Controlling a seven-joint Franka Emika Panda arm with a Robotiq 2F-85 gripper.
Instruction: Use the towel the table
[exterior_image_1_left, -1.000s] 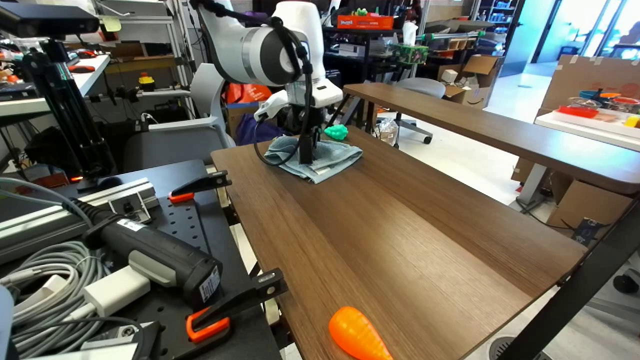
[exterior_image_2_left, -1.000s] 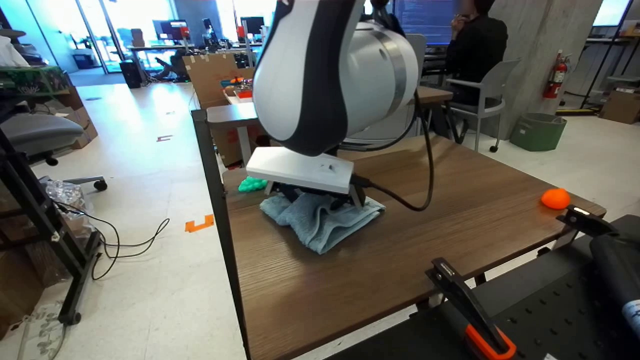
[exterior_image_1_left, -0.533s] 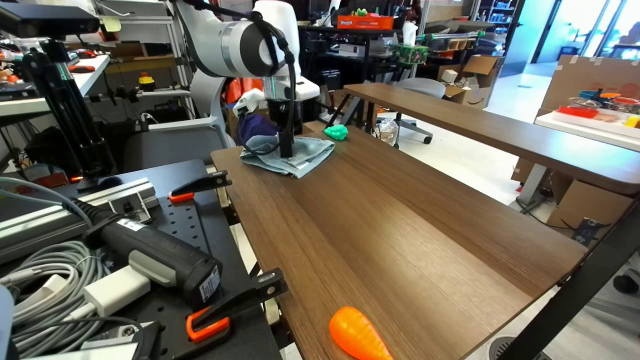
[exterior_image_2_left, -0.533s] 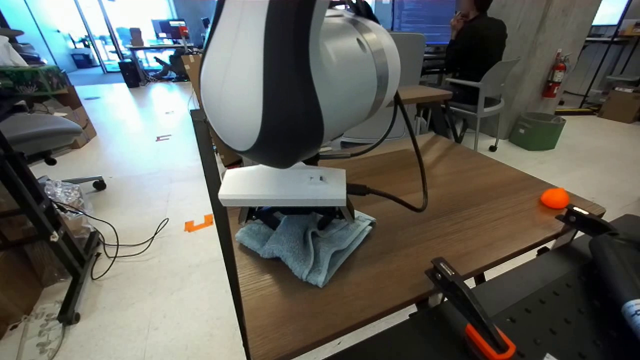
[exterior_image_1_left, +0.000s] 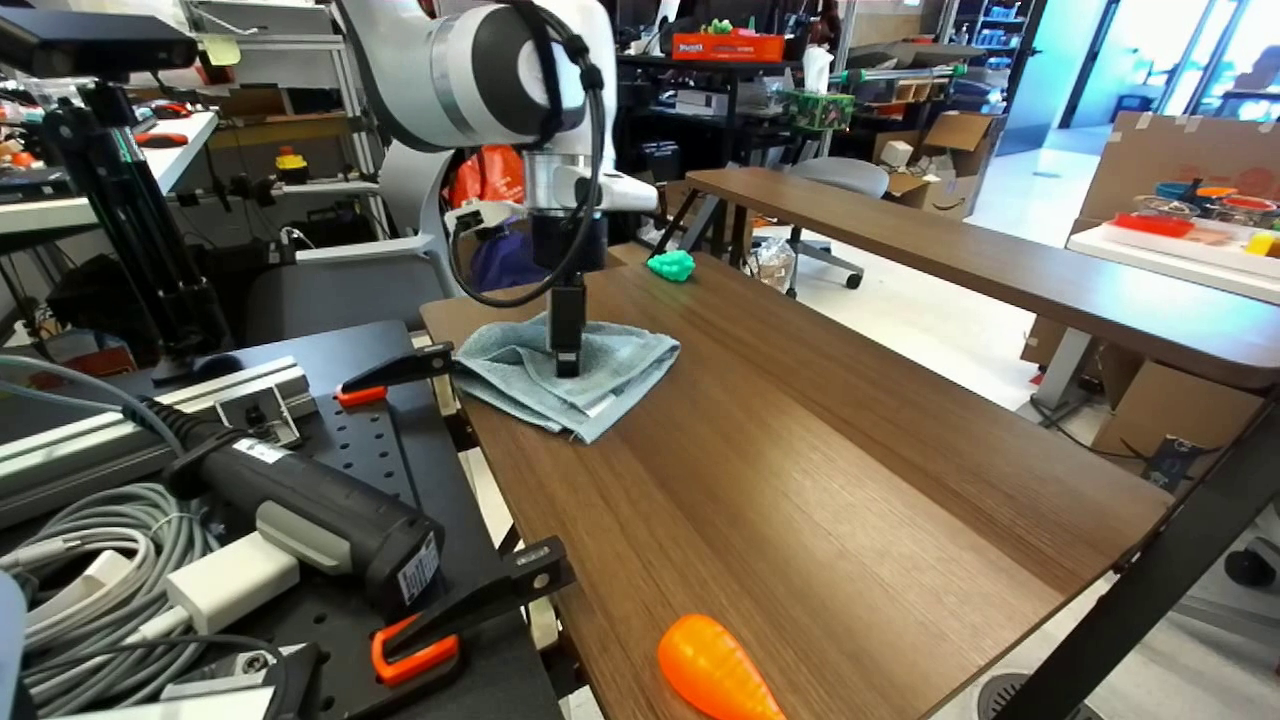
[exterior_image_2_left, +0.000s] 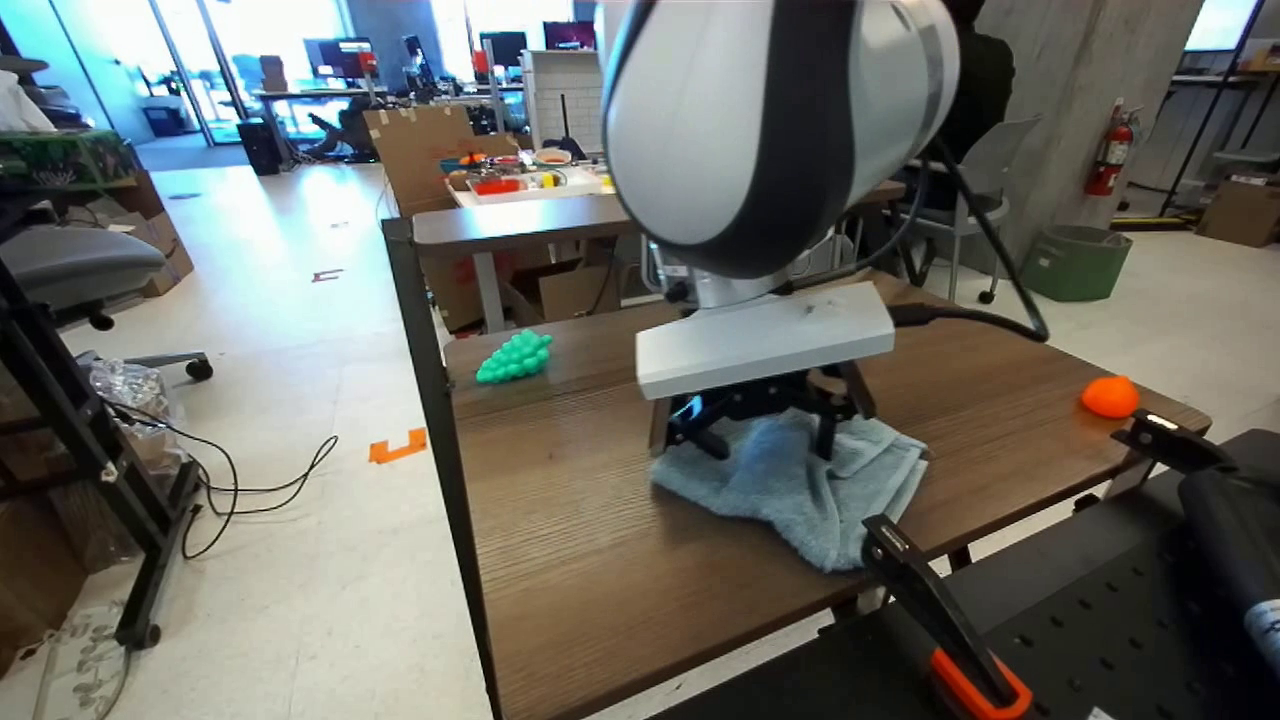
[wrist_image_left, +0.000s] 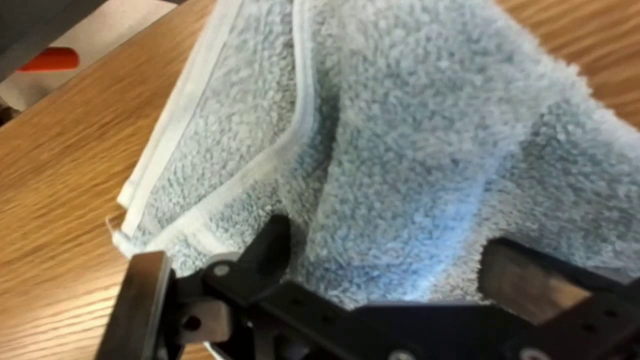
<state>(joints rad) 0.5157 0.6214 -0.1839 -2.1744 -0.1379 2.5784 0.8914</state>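
Note:
The blue-grey towel (exterior_image_1_left: 625, 365) lies folded and rumpled on the brown wooden table (exterior_image_1_left: 800, 480), near its far left edge in that exterior view. It also shows in an exterior view (exterior_image_2_left: 800, 510), close to the table's clamped edge. My gripper (exterior_image_2_left: 768, 445) points down onto the towel, its two fingers spread apart with a hump of cloth between them. In an exterior view the gripper (exterior_image_1_left: 567, 365) shows edge-on over the towel's middle. In the wrist view the towel (wrist_image_left: 400, 140) fills most of the picture, and the gripper's fingertips (wrist_image_left: 387, 245) stand wide apart against it.
A green grape-like object (exterior_image_2_left: 515, 357) lies at the table's end; it also shows in an exterior view (exterior_image_1_left: 671, 265). An orange object (exterior_image_1_left: 715, 665) lies at the opposite end. Black clamps (exterior_image_1_left: 480, 595) grip the edge beside a black cart with a scanner (exterior_image_1_left: 310, 500) and cables.
The towel and gripper first slid together toward the table's far left edge, then came nearer the clamped edge. The grape-like object now shows fully uncovered in an exterior view. The orange object has not moved.

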